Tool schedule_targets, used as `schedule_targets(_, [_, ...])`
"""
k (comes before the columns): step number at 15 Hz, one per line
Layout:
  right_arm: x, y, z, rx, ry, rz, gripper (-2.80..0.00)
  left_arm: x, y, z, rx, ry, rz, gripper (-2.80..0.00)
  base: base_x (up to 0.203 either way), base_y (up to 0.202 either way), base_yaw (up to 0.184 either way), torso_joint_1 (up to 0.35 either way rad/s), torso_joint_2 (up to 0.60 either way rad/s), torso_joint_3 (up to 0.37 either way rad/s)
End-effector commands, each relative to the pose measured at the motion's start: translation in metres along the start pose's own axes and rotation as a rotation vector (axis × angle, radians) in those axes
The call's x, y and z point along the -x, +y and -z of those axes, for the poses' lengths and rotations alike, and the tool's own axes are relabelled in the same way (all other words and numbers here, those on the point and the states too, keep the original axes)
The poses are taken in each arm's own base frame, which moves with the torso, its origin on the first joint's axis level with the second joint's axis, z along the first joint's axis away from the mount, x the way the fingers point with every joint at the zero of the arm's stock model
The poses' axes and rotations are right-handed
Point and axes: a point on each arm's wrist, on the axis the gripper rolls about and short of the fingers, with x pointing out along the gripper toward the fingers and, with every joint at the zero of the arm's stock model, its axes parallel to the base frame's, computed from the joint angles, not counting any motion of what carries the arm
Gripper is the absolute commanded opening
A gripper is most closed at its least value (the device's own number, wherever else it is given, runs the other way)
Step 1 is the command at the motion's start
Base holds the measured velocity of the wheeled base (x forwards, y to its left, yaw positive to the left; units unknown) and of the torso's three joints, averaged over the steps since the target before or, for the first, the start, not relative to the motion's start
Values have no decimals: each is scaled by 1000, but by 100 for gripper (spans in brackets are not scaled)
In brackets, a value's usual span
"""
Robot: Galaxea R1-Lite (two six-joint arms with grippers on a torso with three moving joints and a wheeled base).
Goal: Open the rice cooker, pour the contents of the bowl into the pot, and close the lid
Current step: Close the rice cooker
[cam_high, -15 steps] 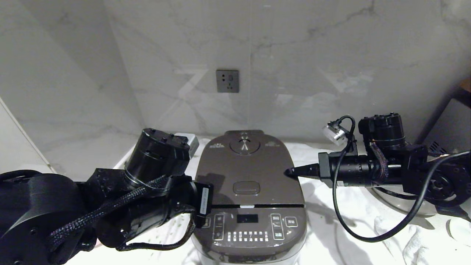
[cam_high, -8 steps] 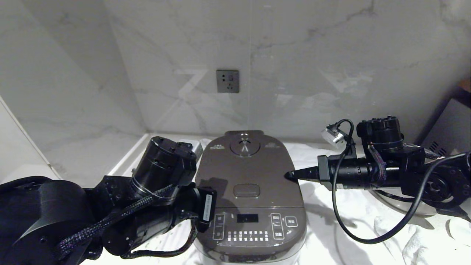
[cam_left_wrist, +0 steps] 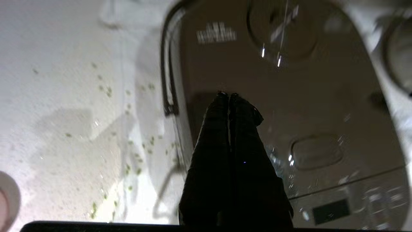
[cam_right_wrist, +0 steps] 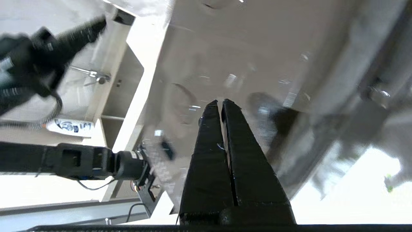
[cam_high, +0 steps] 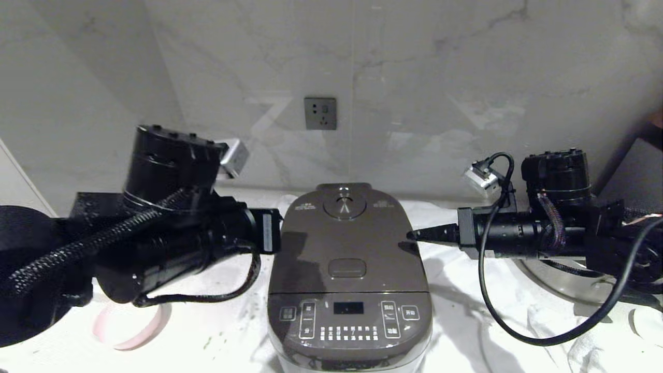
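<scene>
Beside the rice cooker point(cam_high: 349, 274), lid point(cam_high: 346, 241) down, both grippers (left point(cam_left_wrist: 228, 95), right point(cam_high: 412, 236)) hover, jaws pressed together; pressing its latch button point(cam_high: 347, 268) squarely should release it.

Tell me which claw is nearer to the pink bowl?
Left. The left claw is at the cooker's left side, near the bowl; the right claw is across the cooker.

Dim, greyish head view; glare streaks on the marble wall point(cam_high: 414, 103). Both wrist views are motion-blurred, with bright highlights on the lid point(cam_left_wrist: 289, 96) and overexposed tabletop point(cam_left_wrist: 64, 129).
</scene>
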Motion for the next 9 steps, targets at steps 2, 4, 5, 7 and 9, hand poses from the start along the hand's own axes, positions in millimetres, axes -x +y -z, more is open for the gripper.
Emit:
schedule_targets(2, [12, 16, -5, 43, -40, -31, -280, 19, 8, -15, 31, -71, -3, -280, 0, 0, 0, 0, 0, 0])
schedule_targets(4, [22, 26, -5, 63, -64, -42, -280, 32, 13, -15, 39, -91, -2, -280, 0, 0, 0, 0, 0, 0])
schedule_targets(5, [29, 33, -5, 78, -83, -47, -280, 43, 18, -15, 44, -104, -5, -280, 0, 0, 0, 0, 0, 0])
schedule_targets(7, [50, 50, -5, 123, -150, -44, -280, 77, 31, -16, 63, -176, -6, -280, 0, 0, 0, 0, 0, 0])
schedule_targets(9, [69, 67, -3, 167, -243, 0, -280, 107, 53, -13, 74, -254, -65, -280, 0, 0, 0, 0, 0, 0])
